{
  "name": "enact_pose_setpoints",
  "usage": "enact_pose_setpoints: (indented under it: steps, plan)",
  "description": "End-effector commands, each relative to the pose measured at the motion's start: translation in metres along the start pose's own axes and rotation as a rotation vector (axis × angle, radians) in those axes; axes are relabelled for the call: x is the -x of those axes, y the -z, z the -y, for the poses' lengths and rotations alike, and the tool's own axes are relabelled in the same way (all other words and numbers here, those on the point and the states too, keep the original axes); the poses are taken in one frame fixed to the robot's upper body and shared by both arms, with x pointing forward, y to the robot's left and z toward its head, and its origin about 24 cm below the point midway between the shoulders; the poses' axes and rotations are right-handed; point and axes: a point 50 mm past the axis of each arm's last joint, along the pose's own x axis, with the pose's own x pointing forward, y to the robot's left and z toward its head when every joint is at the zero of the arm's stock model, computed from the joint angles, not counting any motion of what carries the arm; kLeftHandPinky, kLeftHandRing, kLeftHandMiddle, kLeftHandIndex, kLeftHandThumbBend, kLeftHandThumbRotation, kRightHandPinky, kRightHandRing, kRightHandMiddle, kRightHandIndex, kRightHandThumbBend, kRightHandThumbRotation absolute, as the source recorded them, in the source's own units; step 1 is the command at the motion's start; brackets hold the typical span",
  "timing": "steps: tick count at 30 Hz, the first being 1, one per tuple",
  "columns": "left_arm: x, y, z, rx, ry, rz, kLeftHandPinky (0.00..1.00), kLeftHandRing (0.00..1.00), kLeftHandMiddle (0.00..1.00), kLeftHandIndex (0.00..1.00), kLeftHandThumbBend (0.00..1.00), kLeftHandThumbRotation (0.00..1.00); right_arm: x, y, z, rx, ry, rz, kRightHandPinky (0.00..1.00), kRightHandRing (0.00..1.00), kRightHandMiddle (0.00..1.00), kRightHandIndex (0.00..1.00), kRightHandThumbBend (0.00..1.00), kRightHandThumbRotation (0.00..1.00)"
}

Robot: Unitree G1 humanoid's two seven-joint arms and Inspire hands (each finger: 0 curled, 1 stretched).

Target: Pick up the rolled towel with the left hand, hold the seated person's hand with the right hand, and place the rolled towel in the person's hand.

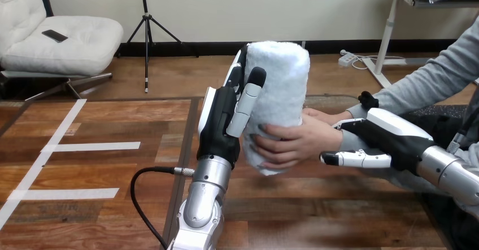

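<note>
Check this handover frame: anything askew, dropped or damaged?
Nothing stands out. The rolled towel is upright and neatly rolled. The left hand is open beside it, and the person's hand grips its lower half. The right hand sits at the person's wrist.
</note>
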Motion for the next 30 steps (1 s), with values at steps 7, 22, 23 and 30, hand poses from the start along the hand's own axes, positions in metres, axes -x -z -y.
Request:
enact_pose_setpoints:
  steps: [7,22,23,30]
  plan:
    - [-0.0078,-0.0149,0.0022,-0.014,0.017,0.072,1.00,1.00,0.99,0.96,0.93,0.94,-0.0065,-0.0106,0.0144,0.003,-0.017,0.031,0.72,0.84,0.86,0.88,1.00,1.00]
    - [-0.0080,-0.0165,0.0010,-0.010,0.011,0.072,1.00,1.00,0.99,0.96,0.93,0.96,-0.0063,-0.0098,0.0142,-0.074,-0.115,0.020,0.85,0.94,0.96,0.96,1.00,0.98]
    - [-0.0079,-0.0166,0.0008,-0.007,0.009,0.073,1.00,1.00,0.99,0.96,0.93,0.96,-0.0061,-0.0097,0.0141,-0.082,-0.119,0.022,0.86,0.94,0.96,0.96,1.00,0.97]
    - [-0.0071,-0.0169,-0.0004,0.003,0.002,0.069,1.00,1.00,0.99,0.96,0.93,0.96,-0.0053,-0.0102,0.0142,-0.107,-0.129,0.033,0.87,0.96,0.98,0.97,1.00,0.95]
